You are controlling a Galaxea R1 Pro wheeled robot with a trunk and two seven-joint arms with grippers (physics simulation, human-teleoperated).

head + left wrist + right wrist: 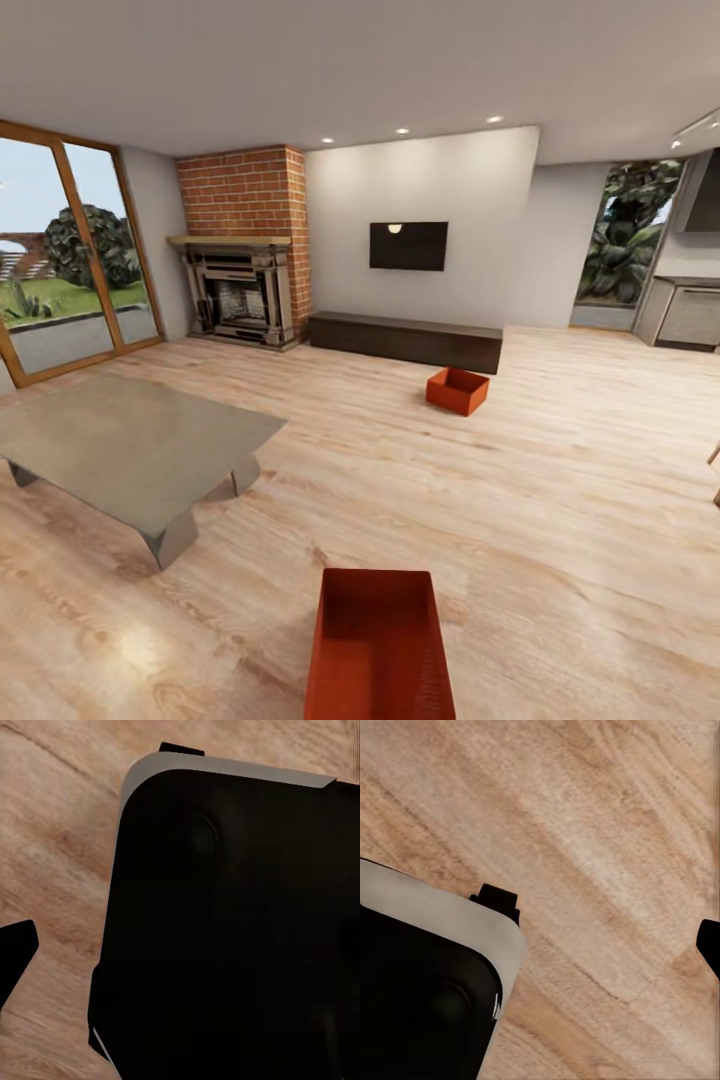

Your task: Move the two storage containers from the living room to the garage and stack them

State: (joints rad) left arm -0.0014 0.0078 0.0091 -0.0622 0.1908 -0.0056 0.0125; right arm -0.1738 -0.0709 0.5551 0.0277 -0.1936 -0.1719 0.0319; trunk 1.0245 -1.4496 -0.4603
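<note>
The head view looks across the living room, where 2 orange-red storage containers sit on the light wood-plank floor (560, 470). The near storage container (378, 640) lies at the bottom centre of the view, its long axis pointing away from the camera; its open top faces up and the inside shows only bare red walls and base, with nothing in it. The far storage container (458, 390) rests well apart from it, deeper in the room, just in front of the low dark cabinet (405, 340) and turned at an angle to it. Its interior also looks empty, though at that range the bottom is too small to judge surely.

A low grey coffee table (130, 445) stands to the left of the near container. Behind it a brick fireplace (245, 250) fills the corner beside a wood-framed glass door (70, 250), and a dark wall TV (408, 246) hangs above the cabinet.

The left wrist view looks down on plank flooring and a large black, grey-edged part of the robot's base (232, 930); a dark finger tip (16, 952) of the left gripper pokes in at the edge, and I cannot tell how wide that gripper stands. The right wrist view shows the same kind of base corner (427, 990) over the planks, with a dark sliver (711, 945) at the edge that may be a finger; the right gripper's spread cannot be told either.
</note>
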